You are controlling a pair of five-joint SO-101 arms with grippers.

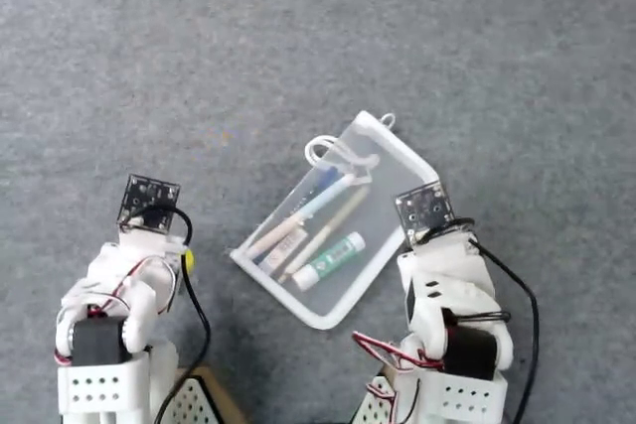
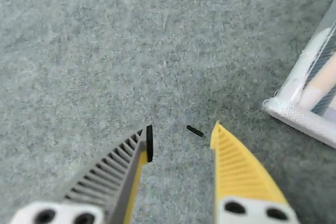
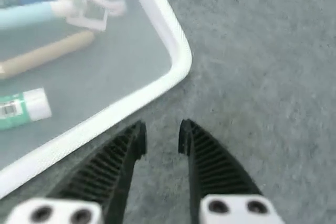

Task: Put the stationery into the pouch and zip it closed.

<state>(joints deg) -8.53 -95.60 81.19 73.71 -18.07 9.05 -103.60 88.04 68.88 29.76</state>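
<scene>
The pouch [image 1: 333,220], clear with a white trim, lies flat and slanted on the grey cloth-covered table [image 1: 199,67], between the two arms. The stationery is already inside it. Through the clear face I can make out a green-and-white glue stick [image 1: 330,257], a long wooden pencil [image 1: 333,225], a blue-and-white pen [image 1: 318,196] and a pale pinkish stick [image 1: 278,240] that I cannot name more closely. Nothing of the kind lies loose around the pouch, so the filling step looks done.

A white cord loop [image 1: 323,151] sits at the pouch's far end, and a small white pull tab [image 1: 388,122] shows at the far corner beside it. Whether the zip is run fully shut cannot be read from these views. With the tab at a corner, it could be closed or fully open. That closing, or a check of it, is what seems to be left.

The right gripper [image 3: 160,129] hangs just beside the pouch's right-hand rounded corner, off the trim and not touching it. Its black fingers are a narrow gap apart with nothing between them.

The left gripper [image 2: 181,139] is over bare cloth on the pouch's other side, farther from it, with one pouch corner showing at the edge of its wrist view. Its fingers are spread wide and empty. A small black speck [image 2: 195,130] lies on the cloth between them.
</scene>
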